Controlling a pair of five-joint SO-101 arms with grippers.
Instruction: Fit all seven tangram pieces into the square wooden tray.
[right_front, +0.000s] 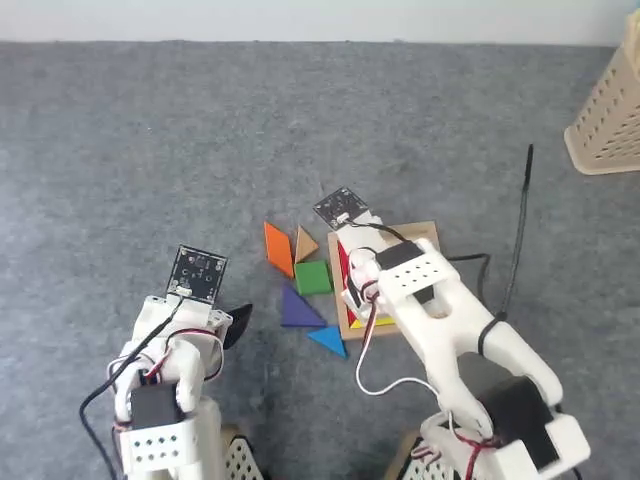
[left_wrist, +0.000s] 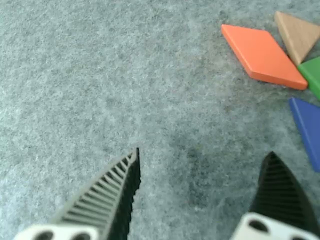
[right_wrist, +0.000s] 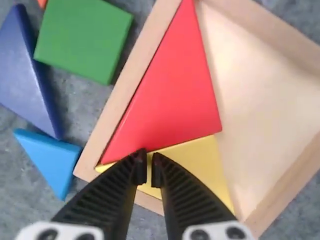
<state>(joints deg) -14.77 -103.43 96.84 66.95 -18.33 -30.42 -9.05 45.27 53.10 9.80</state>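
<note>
Tray (right_wrist: 130, 75), right wrist view: directly under the right pincer (right_wrist: 148, 161), which is clenched on nothing, tips at the seam between red triangle (right_wrist: 172, 100) and yellow triangle (right_wrist: 202, 160); a light press there should seat both flat. Left wrist view: left pincer (left_wrist: 203, 152) released, orange piece (left_wrist: 262, 50) well ahead. High view: green square (right_front: 313, 277) lies just beside the right pincer.

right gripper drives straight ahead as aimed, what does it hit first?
Probably the seam where the red triangle meets the yellow triangle in the tray. The right gripper, tips shut, points right at that line. Its height above them is unclear.
</note>
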